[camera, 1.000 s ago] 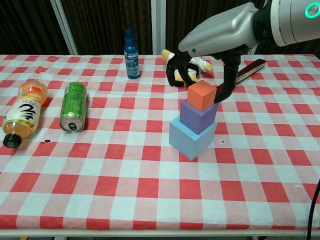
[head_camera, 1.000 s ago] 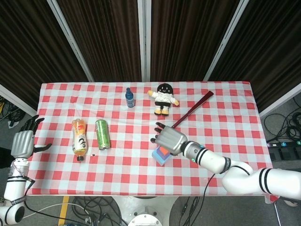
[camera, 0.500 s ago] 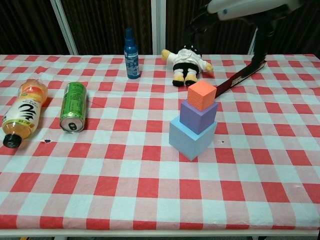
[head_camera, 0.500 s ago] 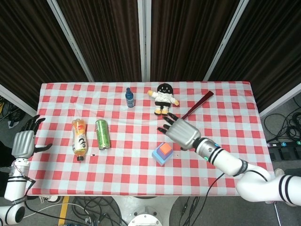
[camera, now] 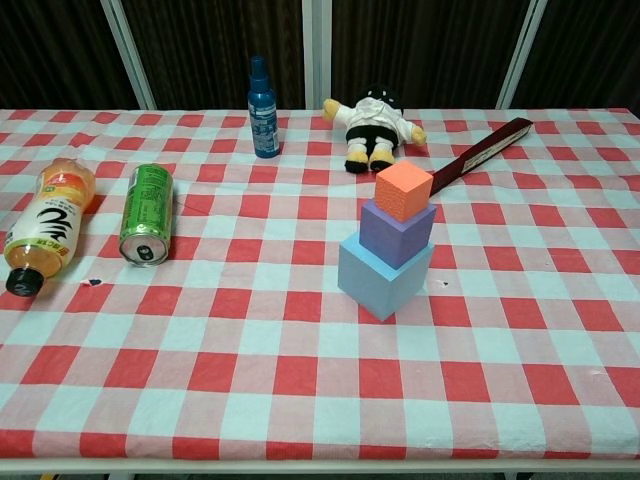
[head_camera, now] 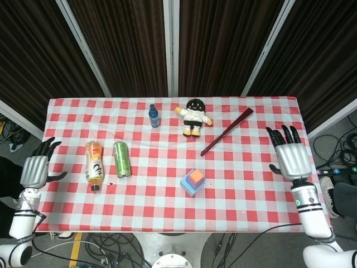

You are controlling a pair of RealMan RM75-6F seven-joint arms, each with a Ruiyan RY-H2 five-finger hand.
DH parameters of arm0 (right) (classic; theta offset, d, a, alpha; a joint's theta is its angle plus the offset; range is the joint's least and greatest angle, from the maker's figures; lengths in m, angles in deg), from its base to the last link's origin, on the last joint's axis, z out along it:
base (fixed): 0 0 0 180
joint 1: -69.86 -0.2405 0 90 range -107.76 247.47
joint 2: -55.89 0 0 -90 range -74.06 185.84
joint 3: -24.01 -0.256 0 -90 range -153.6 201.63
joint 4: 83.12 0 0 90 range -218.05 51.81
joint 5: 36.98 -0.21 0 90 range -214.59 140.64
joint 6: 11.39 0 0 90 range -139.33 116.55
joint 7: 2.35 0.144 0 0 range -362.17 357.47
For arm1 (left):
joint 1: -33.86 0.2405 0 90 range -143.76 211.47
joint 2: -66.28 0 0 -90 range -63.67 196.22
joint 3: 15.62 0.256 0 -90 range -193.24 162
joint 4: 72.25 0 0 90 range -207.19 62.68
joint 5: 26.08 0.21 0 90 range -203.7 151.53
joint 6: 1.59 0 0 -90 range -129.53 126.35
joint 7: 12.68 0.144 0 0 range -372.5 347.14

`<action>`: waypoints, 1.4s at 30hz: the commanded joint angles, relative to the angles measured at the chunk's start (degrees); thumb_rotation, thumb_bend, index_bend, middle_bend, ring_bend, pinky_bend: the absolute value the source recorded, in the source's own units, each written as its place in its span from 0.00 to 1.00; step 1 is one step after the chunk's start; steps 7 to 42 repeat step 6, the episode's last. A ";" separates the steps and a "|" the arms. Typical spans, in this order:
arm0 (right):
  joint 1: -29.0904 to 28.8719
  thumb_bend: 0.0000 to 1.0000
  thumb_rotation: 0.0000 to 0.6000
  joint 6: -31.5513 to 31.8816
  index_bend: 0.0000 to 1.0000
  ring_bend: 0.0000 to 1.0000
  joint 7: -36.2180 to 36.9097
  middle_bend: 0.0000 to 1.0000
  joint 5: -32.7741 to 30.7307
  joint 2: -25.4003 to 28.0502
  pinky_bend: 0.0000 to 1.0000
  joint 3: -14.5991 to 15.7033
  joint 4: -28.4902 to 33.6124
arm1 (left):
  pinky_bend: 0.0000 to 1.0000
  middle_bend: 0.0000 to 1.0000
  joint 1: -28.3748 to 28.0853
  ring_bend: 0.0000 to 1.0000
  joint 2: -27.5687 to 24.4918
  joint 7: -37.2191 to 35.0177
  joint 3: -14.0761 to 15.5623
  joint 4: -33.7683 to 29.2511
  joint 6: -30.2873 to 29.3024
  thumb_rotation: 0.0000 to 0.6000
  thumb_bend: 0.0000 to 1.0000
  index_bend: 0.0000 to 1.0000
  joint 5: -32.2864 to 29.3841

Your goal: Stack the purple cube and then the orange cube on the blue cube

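The orange cube [camera: 403, 190] sits on the purple cube [camera: 397, 232], which sits on the blue cube [camera: 383, 274], a three-high stack near the table's middle. From above the stack shows as the orange cube [head_camera: 195, 177] over the blue cube [head_camera: 188, 185]. My right hand [head_camera: 291, 157] hovers open at the table's right edge, far from the stack. At the left edge my left hand [head_camera: 35, 169] is open and holds nothing. Neither hand appears in the chest view.
An orange-drink bottle [camera: 48, 225] and a green can [camera: 148, 213] lie at the left. A blue spray bottle [camera: 263, 94] stands and a plush doll [camera: 373, 129] lies at the back. A dark red folded fan [camera: 486, 150] lies behind and right of the stack.
My right hand has lifted away from the stack and drawn back to the table's right edge. The stack stays standing. My left hand barely moved.
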 commanded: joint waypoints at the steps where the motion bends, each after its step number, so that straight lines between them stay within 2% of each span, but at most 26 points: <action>1: 5.16 0.06 1.00 2.38 0.02 0.00 4.57 0.14 0.09 -4.93 0.00 -0.29 -4.21 | 0.25 0.18 -0.07 0.13 0.07 0.64 0.32 -0.34 -0.49 1.00 0.09 0.23 0.60; 6: 6.88 0.06 1.00 0.63 0.02 0.00 6.36 0.14 1.07 -6.06 0.00 -1.07 -6.10 | 0.25 0.18 -0.04 0.13 0.10 1.36 0.54 -0.78 -1.10 1.00 0.09 0.23 1.05; 42: 6.88 0.06 1.00 0.63 0.02 0.00 6.36 0.14 1.07 -6.06 0.00 -1.07 -6.10 | 0.25 0.18 -0.04 0.13 0.10 1.36 0.54 -0.78 -1.10 1.00 0.09 0.23 1.05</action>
